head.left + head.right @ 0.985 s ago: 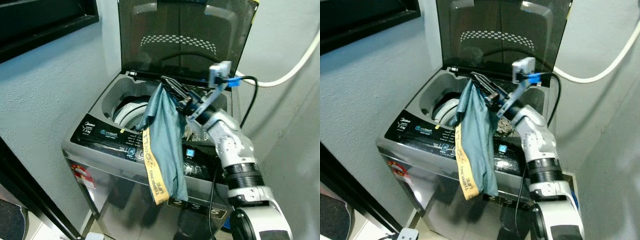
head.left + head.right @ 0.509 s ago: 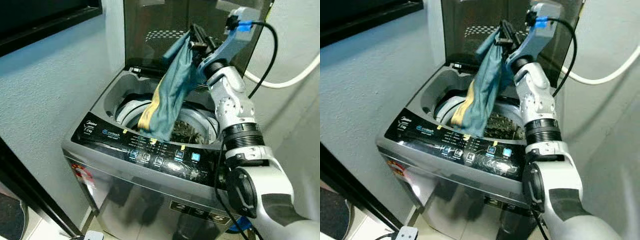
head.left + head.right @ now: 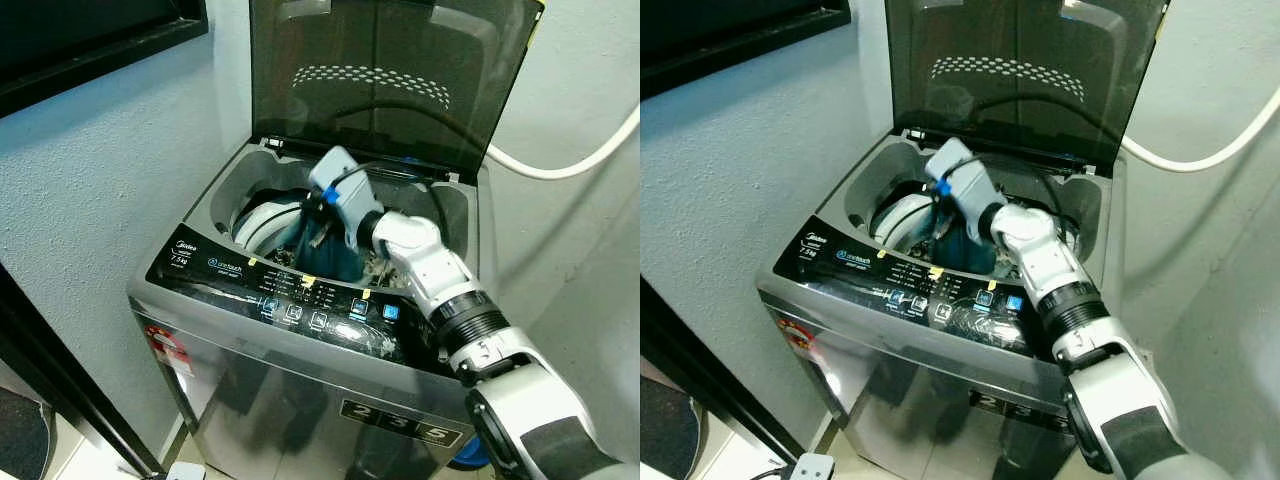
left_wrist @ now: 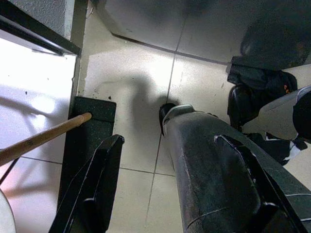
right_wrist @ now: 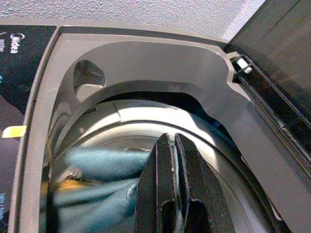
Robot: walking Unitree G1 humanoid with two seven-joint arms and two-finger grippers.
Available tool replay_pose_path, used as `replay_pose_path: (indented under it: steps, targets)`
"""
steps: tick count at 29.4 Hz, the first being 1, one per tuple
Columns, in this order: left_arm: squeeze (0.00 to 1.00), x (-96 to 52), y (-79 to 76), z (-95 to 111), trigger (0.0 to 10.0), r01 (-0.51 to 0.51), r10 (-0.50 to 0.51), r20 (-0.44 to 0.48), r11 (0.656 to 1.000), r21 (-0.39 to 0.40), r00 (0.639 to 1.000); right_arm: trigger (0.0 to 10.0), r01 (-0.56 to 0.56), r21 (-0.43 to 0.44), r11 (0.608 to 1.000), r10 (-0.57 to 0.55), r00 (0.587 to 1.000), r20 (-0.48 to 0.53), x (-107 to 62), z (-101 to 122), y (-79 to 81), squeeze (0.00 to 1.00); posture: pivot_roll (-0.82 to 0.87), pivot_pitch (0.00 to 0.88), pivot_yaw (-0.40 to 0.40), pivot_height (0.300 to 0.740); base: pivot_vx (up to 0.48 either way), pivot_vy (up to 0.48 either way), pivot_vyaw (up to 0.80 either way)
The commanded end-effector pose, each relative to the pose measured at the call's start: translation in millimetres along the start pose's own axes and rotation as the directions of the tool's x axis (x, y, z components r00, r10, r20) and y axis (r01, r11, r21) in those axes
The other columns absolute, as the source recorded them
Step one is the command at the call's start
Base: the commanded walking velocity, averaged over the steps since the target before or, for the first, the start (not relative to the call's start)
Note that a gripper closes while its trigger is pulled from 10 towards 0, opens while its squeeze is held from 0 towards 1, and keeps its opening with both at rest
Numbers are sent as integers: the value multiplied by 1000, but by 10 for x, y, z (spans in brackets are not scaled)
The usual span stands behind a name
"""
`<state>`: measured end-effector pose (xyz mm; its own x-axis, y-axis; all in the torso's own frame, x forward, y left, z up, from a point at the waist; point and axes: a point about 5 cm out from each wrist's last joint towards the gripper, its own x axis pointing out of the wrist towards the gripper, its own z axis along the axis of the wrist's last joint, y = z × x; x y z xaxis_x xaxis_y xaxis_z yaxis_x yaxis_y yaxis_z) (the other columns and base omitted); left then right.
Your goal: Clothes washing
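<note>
- Grey textured walls [image 3: 110,170] close in a narrow corner around a top-loading washing machine [image 3: 300,400], with pale floor tiles [image 4: 141,82] below.
- Nearest, the left gripper [image 4: 165,194] hangs idle over those tiles, its two black fingers spread apart, beside a wooden stick [image 4: 43,138].
- Along the machine's front edge runs a black control panel [image 3: 290,300] with lit blue buttons.
- Behind the panel, the right gripper [image 5: 171,160] reaches down into the drum opening [image 5: 121,116], fingers pressed together and clamped on a teal garment [image 3: 325,255].
- Most of that garment lies bunched inside the drum, just under the white inner rim [image 3: 262,212].
- Farther back, the dark tinted lid [image 3: 390,75] stands upright and open.
- A white hose [image 3: 570,160] curves along the wall to the right of the lid.
</note>
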<state>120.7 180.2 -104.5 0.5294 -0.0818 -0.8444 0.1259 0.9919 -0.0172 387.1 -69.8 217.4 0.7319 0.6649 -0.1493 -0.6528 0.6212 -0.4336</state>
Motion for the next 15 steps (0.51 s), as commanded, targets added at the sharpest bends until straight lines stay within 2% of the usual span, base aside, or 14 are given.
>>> replay_pose_path:
  steps: [1,6,7,8,12,15]
  targets:
    - [0,-43,-131,-230,10000,44,-43,-93,999,0,995,10000,6,10,1000,-6,1000,-22,16,-45,27,0,-8,0,-63,740,0,0,0]
    - [0,-48,-128,-243,10000,41,-41,-96,999,-1,995,10000,16,25,1000,-15,999,-49,53,-84,84,0,-4,0,-62,740,0,0,0]
    - [0,-49,-127,-245,10000,40,-40,-96,999,-1,995,10000,16,25,1000,-14,998,-62,54,-103,89,753,-4,0,-62,740,0,0,0]
    - [0,-51,-124,-246,10000,39,-39,-94,999,-3,995,10000,21,24,999,-19,997,-80,52,-129,90,1000,-4,0,-62,740,0,0,0]
    - [0,-50,-119,-239,10000,38,-39,-87,999,-6,995,10000,45,37,998,-41,994,-102,45,-165,69,1000,0,0,-62,740,0,0,0]
    - [0,-43,-114,-211,10000,39,-39,-77,999,-5,996,10000,97,67,993,-89,990,-110,14,-192,-14,1000,-3,0,-59,740,0,0,0]
